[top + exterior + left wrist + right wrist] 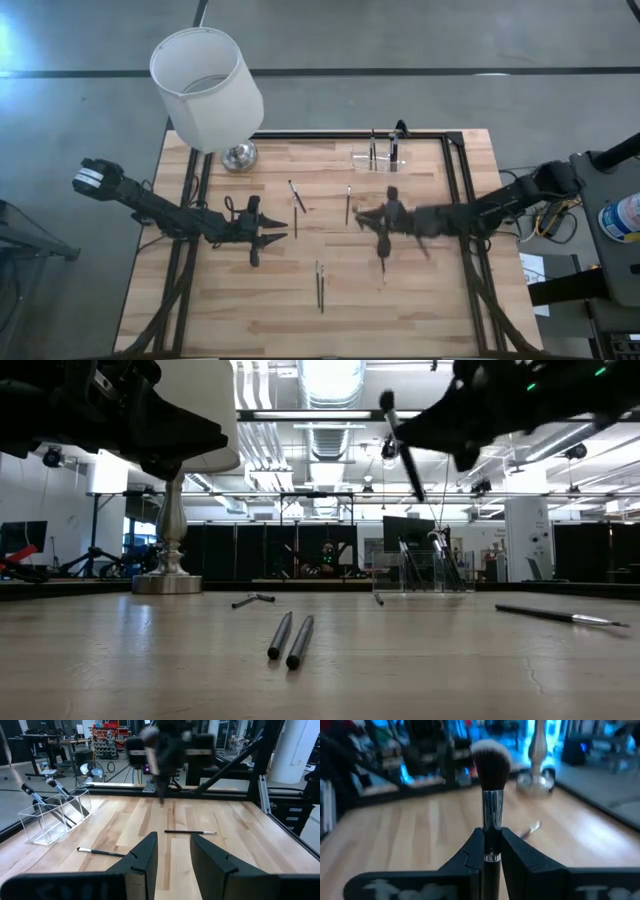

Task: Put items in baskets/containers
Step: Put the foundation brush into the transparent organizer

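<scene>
The right gripper [492,851] is clamped on a fluffy-tipped brush [491,780], gripping its handle high so the bristles stand clear. It hangs above the middle of the tabletop [420,300], towards the right edge, well short of the clear holder [381,157] at the far edge, which already has a few brushes leaning in it. Other brushes lie scattered, a pair [320,286] nearer the front edge. The left gripper [268,236] waits over the left half, jaws apart and empty
</scene>
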You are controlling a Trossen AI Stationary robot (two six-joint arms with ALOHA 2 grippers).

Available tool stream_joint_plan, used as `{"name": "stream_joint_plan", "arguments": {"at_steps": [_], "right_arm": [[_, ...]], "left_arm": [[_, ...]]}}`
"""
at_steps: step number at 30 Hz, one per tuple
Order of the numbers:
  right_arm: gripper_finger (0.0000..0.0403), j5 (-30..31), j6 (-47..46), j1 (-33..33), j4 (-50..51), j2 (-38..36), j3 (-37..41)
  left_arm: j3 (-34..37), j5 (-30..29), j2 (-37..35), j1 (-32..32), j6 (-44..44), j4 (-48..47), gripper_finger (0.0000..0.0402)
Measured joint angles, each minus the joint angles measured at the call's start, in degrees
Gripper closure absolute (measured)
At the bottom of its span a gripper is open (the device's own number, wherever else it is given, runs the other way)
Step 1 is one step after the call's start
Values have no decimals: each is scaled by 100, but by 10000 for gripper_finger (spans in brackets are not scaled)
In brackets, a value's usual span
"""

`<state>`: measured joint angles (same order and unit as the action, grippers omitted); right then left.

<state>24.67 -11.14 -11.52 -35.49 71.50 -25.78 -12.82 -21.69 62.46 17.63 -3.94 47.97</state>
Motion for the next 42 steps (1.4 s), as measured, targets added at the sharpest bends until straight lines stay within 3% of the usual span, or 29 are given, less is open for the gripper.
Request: {"name": "stream_joint_plan", "arguments": {"at_steps": [2, 8, 13, 18, 28, 38, 42], "right_arm": [[369, -121, 192, 588, -244, 23, 98], [369, 459, 553, 2034, -680, 169, 154], [369, 973, 547, 2843, -1264, 523, 70], [369, 1004, 381, 3425, -1796, 1330, 83], [369, 1001, 279, 3855, -2321, 2392, -203], [367, 1290, -451, 3872, -1640, 2348, -186], [345, 1261, -824, 3892, -1436, 2346, -186]], "left_arm": [[0, 0, 0, 0, 2, -2, 294], [0, 1, 0, -1, 61, 2, 294], [0, 0, 0, -5, 61, 0, 294], [0, 2, 0, -7, 59, 0, 294], [0, 2, 0, -7, 57, -2, 294], [0, 2, 0, -7, 44, 0, 294], [0, 2, 0, -7, 33, -2, 294]]}}
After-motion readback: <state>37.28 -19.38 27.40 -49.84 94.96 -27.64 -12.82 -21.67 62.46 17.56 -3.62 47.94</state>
